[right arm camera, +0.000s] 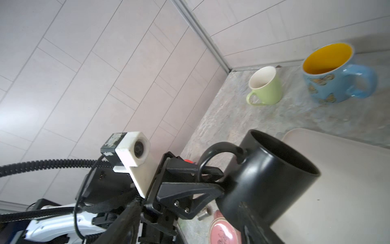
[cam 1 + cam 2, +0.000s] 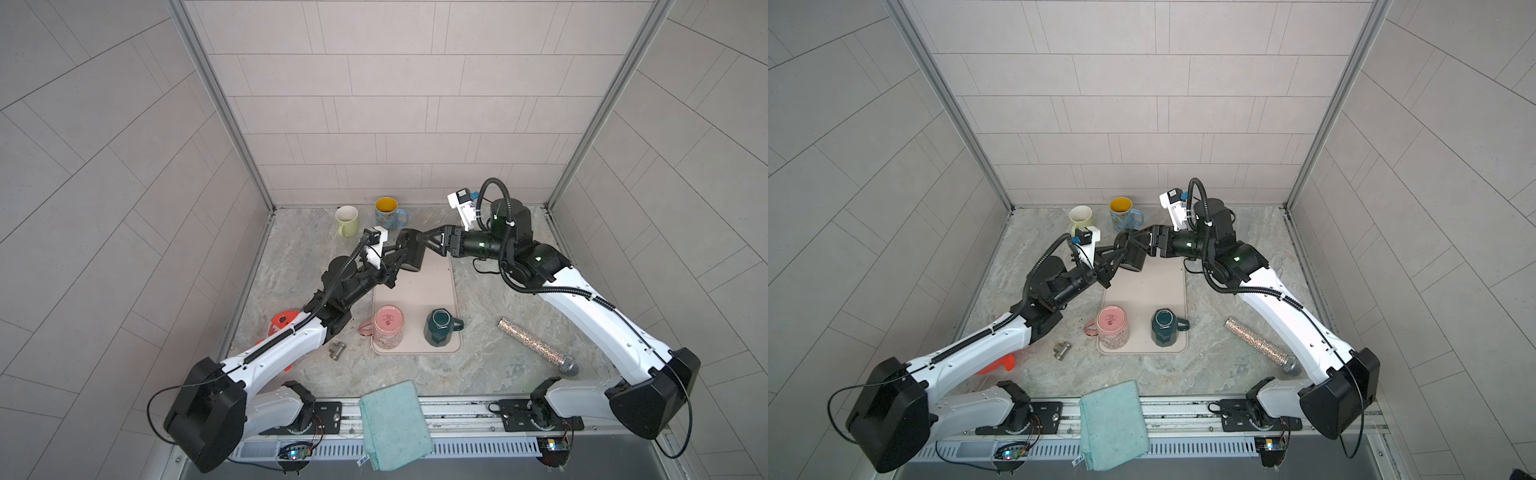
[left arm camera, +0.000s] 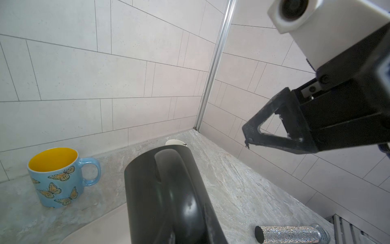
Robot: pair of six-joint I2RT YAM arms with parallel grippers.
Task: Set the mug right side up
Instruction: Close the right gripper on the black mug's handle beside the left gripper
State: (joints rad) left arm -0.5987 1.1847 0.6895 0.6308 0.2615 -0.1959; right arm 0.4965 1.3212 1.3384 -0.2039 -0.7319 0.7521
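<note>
- Pink mug (image 2: 388, 328) and dark green mug (image 2: 438, 330) upside down on near end of mat (image 2: 432, 291).
- Black mug (image 2: 412, 251) held tilted above mat's far end; left gripper (image 1: 219, 181) clamped on its handle.
- Right gripper (image 2: 424, 240) jaws spread wide beside mug body; contact unclear.

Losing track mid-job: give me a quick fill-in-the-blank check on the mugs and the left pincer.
The left pincer is shut on the glossy black mug's ____. The pink ceramic mug and dark green faceted mug stand ____ on the beige mat. The blue butterfly mug is ____ inside.
Missing: handle; upside down; yellow.
</note>
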